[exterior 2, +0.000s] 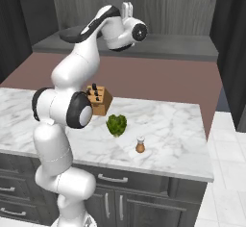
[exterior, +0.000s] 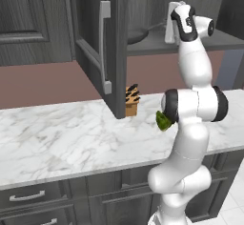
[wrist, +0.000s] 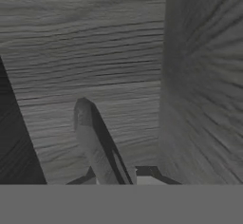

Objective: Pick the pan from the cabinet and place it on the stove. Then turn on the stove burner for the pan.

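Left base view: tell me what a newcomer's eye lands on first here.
The white arm rises from the marble counter's front and reaches up into the open dark cabinet, its pincer shut at the handle of the pan on the shelf. Below the open door stands a knife block, with something leafy green beside it.

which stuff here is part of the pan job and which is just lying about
Part of the job:
pan, on the cabinet shelf
its handle, in the shut claw
cabinet, door open

Just lying about:
knife block
green vegetable
small shaker
marble counter
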Controlling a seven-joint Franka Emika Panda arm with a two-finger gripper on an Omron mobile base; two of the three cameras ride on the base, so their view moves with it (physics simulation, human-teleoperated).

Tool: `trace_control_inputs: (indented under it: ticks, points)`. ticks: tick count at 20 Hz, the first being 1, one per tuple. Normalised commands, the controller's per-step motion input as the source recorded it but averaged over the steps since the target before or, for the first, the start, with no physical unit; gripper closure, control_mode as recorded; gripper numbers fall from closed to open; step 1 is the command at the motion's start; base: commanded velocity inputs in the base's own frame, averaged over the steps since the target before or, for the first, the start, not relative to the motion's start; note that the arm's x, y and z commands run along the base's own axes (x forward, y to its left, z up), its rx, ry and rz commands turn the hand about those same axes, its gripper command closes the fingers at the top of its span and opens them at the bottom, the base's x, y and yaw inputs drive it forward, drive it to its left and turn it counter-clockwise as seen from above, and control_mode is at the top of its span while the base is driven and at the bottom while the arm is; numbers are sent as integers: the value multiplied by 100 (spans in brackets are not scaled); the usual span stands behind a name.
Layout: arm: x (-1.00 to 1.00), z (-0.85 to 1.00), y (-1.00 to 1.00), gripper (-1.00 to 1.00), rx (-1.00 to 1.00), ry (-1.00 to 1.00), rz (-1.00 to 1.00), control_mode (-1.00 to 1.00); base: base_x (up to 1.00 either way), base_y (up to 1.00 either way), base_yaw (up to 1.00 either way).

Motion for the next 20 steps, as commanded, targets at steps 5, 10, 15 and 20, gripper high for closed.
trace_control_inputs:
  ticks: [5, 10, 15, 20]
  points:
    - [-53, 26, -41, 100, -2, 0, -5, -100, 0, 0, 0]
    - [-56, 27, -39, 100, -4, 0, -6, -100, 0, 0, 0]
    - [-56, 4, -46, 100, -3, 0, -6, -100, 0, 0, 0]
    - [-37, 1, -19, 100, 0, 0, -5, -100, 0, 0, 0]
